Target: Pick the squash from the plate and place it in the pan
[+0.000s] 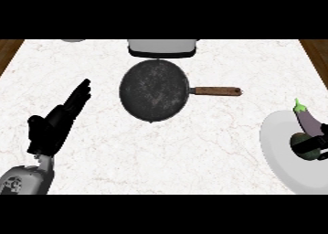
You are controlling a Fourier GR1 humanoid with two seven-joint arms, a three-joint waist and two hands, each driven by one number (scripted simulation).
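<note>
you see the left hand [57, 122] at the left side of the counter [214, 151], coming up from the lower left corner on its grey forearm [21, 180]. its fingers are straight and lie close together, pointing up and a little to the right, toward the pan. the thumb stands out at the left side of the palm. this hand holds nothing, it is open and apart from all things.

the right hand [313, 147] shows only partly at the right edge of the view, above the white plate [281, 155]. you see some black fingers there, curled around a dark greenish round thing, which is probably the squash [300, 137]. most of that thing is hidden by the fingers, so you cannot be fully sure of its shape. the hand looks clamped on it, and the thing is over the plate; you cannot tell if it touches the plate or is lifted.

just beside the hand, on the upper part of the plate, lies a purple eggplant [308, 119] with its green stem pointing up. it seems to touch the fingers or to lie very near them.

the black pan [154, 90] stands in the middle of the counter, well apart from the plate, with its brown handle [217, 91] pointing right. nothing lies in the pan. behind the pan, at the far edge, you see a grey and white appliance [162, 47], cut by the top of the view.
</note>
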